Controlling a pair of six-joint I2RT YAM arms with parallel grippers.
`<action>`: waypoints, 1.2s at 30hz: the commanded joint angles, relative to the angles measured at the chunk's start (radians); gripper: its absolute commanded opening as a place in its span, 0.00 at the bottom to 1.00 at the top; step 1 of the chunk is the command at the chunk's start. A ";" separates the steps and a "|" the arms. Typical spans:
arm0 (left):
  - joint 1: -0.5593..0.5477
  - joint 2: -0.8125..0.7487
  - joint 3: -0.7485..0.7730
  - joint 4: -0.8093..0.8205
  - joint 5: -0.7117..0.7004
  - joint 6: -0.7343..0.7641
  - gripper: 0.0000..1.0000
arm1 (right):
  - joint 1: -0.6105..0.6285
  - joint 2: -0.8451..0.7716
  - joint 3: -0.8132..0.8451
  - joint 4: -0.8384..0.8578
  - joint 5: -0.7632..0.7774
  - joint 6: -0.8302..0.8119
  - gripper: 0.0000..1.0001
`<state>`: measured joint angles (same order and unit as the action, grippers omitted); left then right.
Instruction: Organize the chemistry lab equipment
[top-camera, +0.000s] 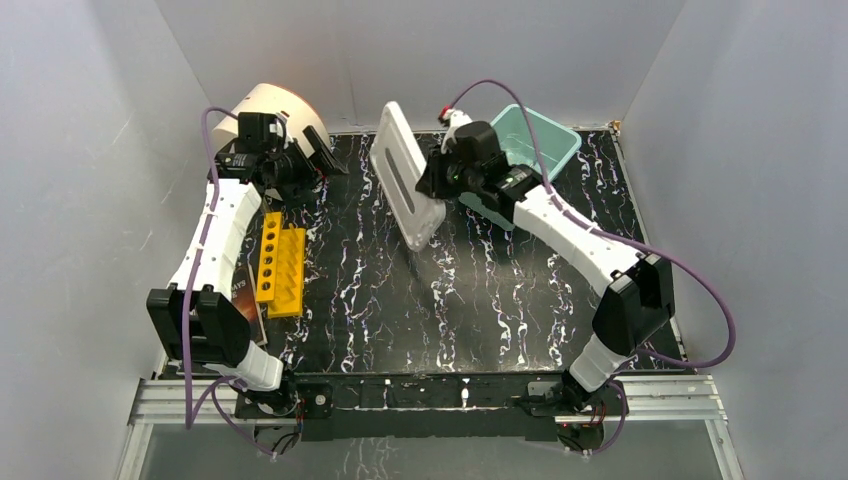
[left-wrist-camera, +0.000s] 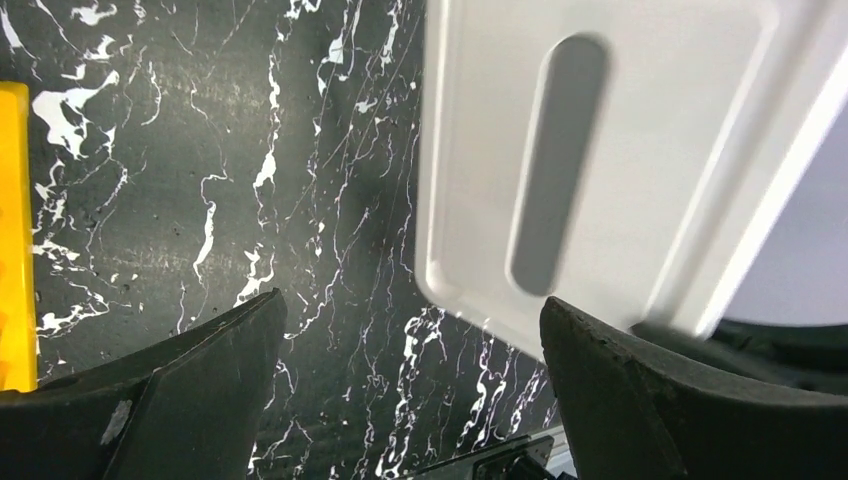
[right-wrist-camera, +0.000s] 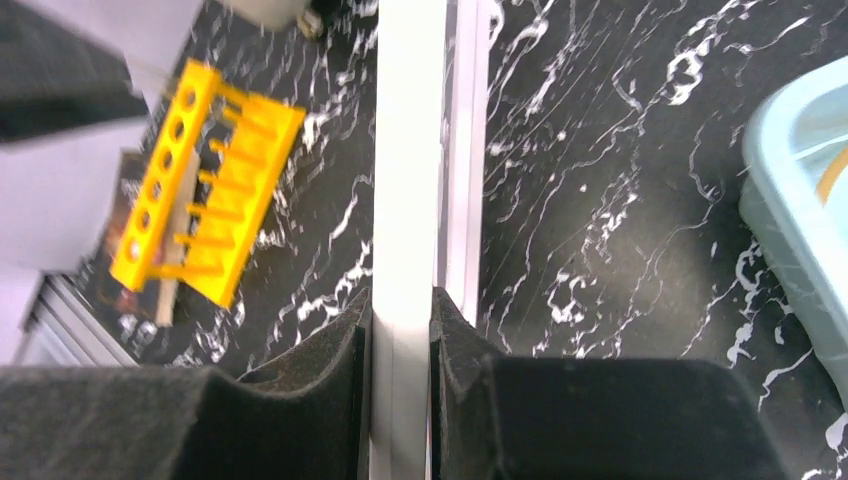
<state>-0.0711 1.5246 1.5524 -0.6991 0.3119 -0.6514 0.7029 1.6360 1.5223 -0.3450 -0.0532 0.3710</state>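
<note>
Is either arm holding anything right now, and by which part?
The right tool clamps the white lid by its edge. The left tool is open and empty.

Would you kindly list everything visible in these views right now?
lid: one, white, mid-table, gripped at its edge
bin: one, teal, far right
test tube rack: one, yellow, left side
book: one, dark, near left, beside the rack
domed object: one, cream, far left corner
table: one, black marbled
left gripper: one, black, open above the table
right gripper: one, black, shut on the lid
</note>
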 joint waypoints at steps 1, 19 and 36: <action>0.005 -0.042 -0.033 0.013 0.065 0.012 0.98 | -0.113 -0.001 0.066 0.198 -0.100 0.193 0.06; -0.030 0.022 -0.065 0.084 0.216 0.031 0.97 | -0.415 -0.185 -0.137 0.278 0.227 0.570 0.06; -0.141 0.245 0.121 0.126 0.236 0.031 0.96 | -0.496 -0.287 -0.332 0.479 0.185 0.699 0.10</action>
<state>-0.1890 1.7527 1.6077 -0.5823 0.5091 -0.6277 0.2455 1.4120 1.2003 -0.0265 0.1726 1.0622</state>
